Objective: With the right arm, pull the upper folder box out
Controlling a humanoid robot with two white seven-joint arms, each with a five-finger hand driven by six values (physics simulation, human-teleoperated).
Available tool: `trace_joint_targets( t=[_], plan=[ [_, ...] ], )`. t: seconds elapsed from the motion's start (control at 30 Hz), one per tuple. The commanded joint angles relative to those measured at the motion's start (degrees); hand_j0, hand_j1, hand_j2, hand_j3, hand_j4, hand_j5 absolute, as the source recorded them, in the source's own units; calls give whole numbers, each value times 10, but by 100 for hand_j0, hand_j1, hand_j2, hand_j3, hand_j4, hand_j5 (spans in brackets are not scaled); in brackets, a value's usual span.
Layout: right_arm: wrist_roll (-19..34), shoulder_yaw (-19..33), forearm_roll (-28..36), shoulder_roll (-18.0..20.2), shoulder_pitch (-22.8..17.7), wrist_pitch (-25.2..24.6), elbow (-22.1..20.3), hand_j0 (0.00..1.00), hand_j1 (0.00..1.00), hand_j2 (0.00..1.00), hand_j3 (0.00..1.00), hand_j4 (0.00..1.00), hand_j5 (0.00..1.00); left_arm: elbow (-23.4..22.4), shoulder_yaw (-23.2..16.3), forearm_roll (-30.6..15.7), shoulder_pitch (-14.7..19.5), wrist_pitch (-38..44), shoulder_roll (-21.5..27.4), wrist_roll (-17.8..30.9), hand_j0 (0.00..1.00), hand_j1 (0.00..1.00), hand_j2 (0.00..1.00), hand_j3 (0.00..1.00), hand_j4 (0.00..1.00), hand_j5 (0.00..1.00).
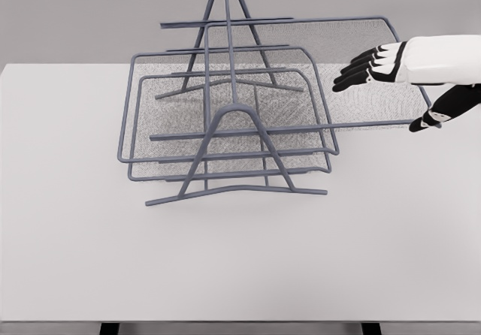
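Observation:
A dark grey wire folder rack stands on the white table, with mesh trays stacked between two A-shaped end frames. The upper tray sticks out far to the right of the rack, well past the lower trays. My right hand comes in from the right edge, white with black fingers. Its fingers stretch out flat over the upper tray's right rim, pointing left. The thumb hangs lower, beside the tray's front right corner. No finger curls around the rim. The left arm is out of view.
The white table spreads wide in front of the rack, with its front edge near the bottom of the view. A plain grey wall rises behind.

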State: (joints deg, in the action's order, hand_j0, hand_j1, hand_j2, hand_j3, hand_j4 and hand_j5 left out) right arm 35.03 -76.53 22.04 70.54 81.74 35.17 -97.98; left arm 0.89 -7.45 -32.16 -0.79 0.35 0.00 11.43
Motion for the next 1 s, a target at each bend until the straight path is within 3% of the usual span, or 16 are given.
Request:
trace_joint_targets(
  t=[0.0,0.97],
  plan=[
    [0,1,8,0,0,-2,-1,100,100,100,100,100,100,4,1,0,0,0,0,0,100,100,100,100,100,100],
    [0,2,13,-6,-13,-2,-2,100,100,100,100,100,100,0,1,0,0,-1,0,0,100,100,100,100,100,100]
  ],
)
